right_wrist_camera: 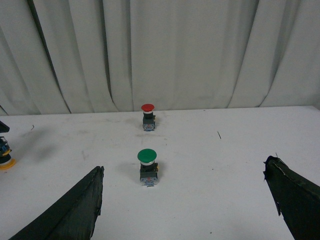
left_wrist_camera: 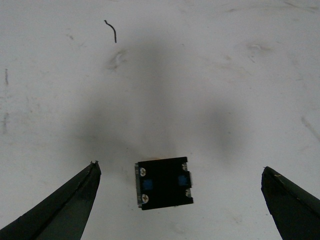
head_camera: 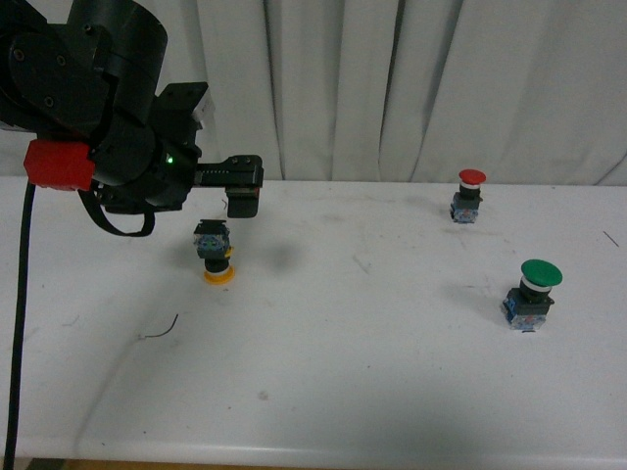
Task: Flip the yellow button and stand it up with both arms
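Observation:
The yellow button (head_camera: 215, 257) stands upside down on its yellow cap on the white table, black-blue contact block on top. My left gripper (head_camera: 241, 192) hangs open just above and behind it. In the left wrist view the block (left_wrist_camera: 164, 182) shows from above, between the two spread fingertips of the left gripper (left_wrist_camera: 180, 167) and touching neither. My right gripper (right_wrist_camera: 184, 166) is open and empty; it does not show in the front view. The yellow button also shows at the far left edge of the right wrist view (right_wrist_camera: 5, 156).
A green-capped button (head_camera: 532, 292) stands upright at the right, ahead of the right gripper (right_wrist_camera: 147, 167). A red-capped button (head_camera: 469, 196) stands upright further back (right_wrist_camera: 147, 117). A small black wire scrap (head_camera: 162, 328) lies near the yellow button. White curtains hang behind the table.

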